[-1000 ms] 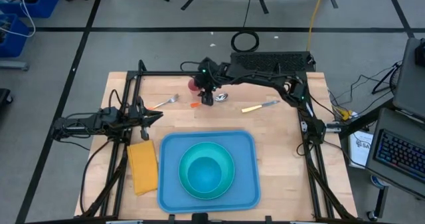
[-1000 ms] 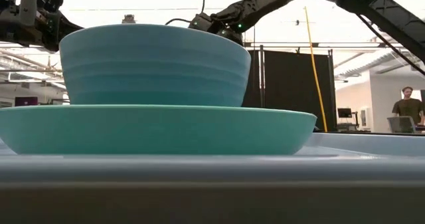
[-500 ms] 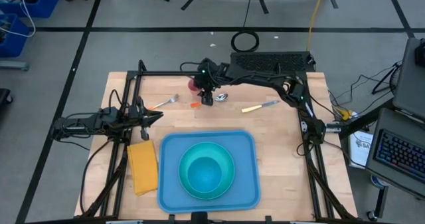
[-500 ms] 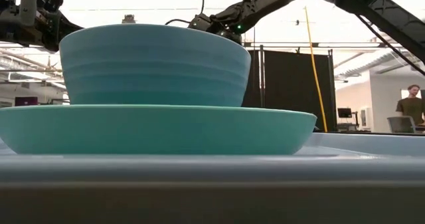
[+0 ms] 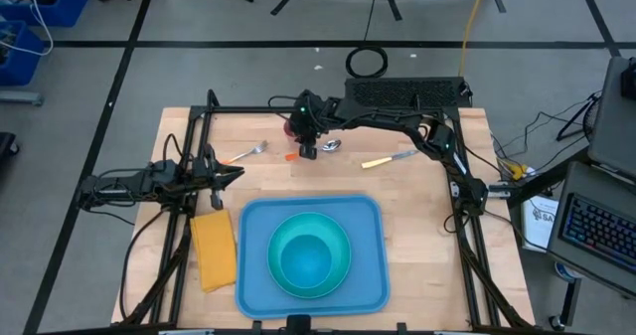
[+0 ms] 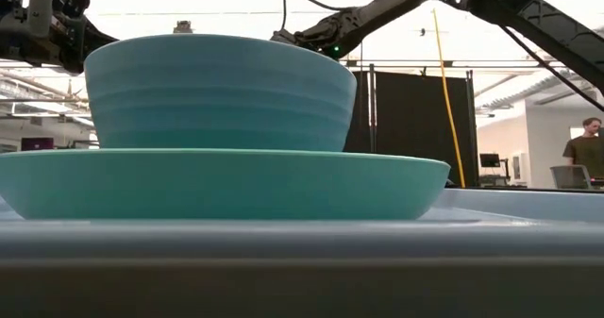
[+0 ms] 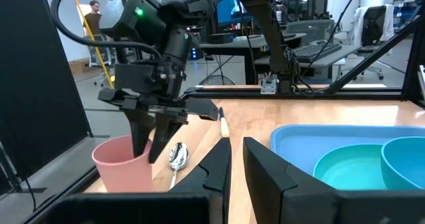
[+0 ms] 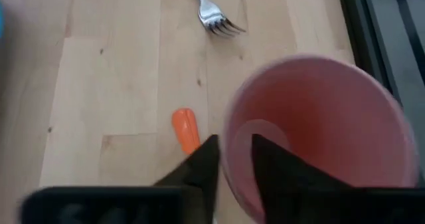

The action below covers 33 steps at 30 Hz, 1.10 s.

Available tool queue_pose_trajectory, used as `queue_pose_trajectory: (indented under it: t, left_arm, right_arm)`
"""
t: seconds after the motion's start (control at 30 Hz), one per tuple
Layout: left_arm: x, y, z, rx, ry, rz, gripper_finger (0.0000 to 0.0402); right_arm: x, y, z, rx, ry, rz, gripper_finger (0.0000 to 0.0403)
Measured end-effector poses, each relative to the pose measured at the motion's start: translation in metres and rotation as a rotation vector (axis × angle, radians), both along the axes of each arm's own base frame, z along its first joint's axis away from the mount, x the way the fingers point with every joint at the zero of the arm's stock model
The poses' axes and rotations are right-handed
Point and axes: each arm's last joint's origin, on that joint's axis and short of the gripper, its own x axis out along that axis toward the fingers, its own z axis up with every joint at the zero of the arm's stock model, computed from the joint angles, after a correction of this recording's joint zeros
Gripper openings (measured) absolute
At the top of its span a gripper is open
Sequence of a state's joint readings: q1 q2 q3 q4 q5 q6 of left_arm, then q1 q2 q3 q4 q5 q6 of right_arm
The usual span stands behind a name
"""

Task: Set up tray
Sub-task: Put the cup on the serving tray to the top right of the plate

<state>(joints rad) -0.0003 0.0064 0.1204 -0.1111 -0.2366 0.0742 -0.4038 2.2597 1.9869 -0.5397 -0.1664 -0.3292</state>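
High view: tray [image 5: 253, 275] at the near middle of the table, carrying a plate [image 5: 340, 267] with a bowl [image 5: 307, 260] nested on it. Yellow napkin [image 5: 213, 251] just beside the tray's left edge. At the far side, fork [image 5: 248, 153], spoon [image 5: 331, 145] and knife [image 5: 389, 159] all off the tray. Right gripper [image 5: 308, 148] reaching over a pink cup [image 5: 289, 127]. Left gripper [image 5: 235, 174] parked near the napkin's far end, idle.

Low view: only the bowl stacked on the plate, filling the foreground, tray rim below. Right arm arching in from above; cup and fingers hidden behind the bowl.

Left wrist view: own fingers [image 7: 214, 173] close together with a narrow gap, nothing between them. Beyond, right gripper [image 7: 149, 143] straddling the rim of the cup [image 7: 123, 164], one finger inside and one outside; spoon [image 7: 176, 157] lying just beside the cup; tray [image 7: 290, 139] to the side.

Right wrist view: right fingers [image 8: 203, 165] closing on the cup's [image 8: 319, 131] wall at the rim. Fork [image 8: 213, 12] and an orange handle tip [image 8: 185, 129] on the wood nearby.

Risks, as a judgement: thin one-sided rim grip likely to let the cup swing, tilt or slip on lifting. Cup's base could catch the spoon. Little free tray floor beside the plate, so a set-down might clip the plate's edge or leave the cup tipped on the rim.
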Motion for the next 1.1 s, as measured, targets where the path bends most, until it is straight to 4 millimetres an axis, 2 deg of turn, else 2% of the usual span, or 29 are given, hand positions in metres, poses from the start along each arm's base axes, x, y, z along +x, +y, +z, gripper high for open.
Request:
queue_pose_trajectory:
  t: [0.07,0.1,0.3,0.5,0.67,0.8,1.1]
  left_arm:
    - [0.0,0.0,0.0,0.0,0.0,0.0,0.0047]
    - [0.0,0.0,0.0,0.0,0.0,0.0,0.0047]
    - [0.0,0.0,0.0,-0.001,0.003,-0.001,0.0047]
    - [0.0,0.0,-0.001,-0.005,0.01,-0.007,0.0047]
    - [0.0,0.0,-0.002,-0.012,0.017,-0.009,0.0047]
    - [0.0,0.0,-0.002,-0.024,0.017,-0.01,0.0047]
    - [0.0,0.0,-0.004,-0.039,0.035,-0.01,0.0047]
  right_arm:
    - [-0.001,0.0,-0.001,0.001,0.008,-0.007,0.0026]
    - [-0.001,0.0,0.0,-0.002,0.008,-0.009,0.0014]
    - [-0.007,0.003,0.012,0.011,0.022,-0.04,0.0003]
    - [-0.019,0.023,0.05,0.01,0.021,-0.065,0.0002]
    - [-0.031,0.059,0.076,0.006,0.082,-0.085,0.0001]
    - [-0.039,0.097,0.091,-0.028,0.142,-0.114,0.0001]
    - [-0.045,0.179,0.091,-0.013,0.254,-0.128,0.0]
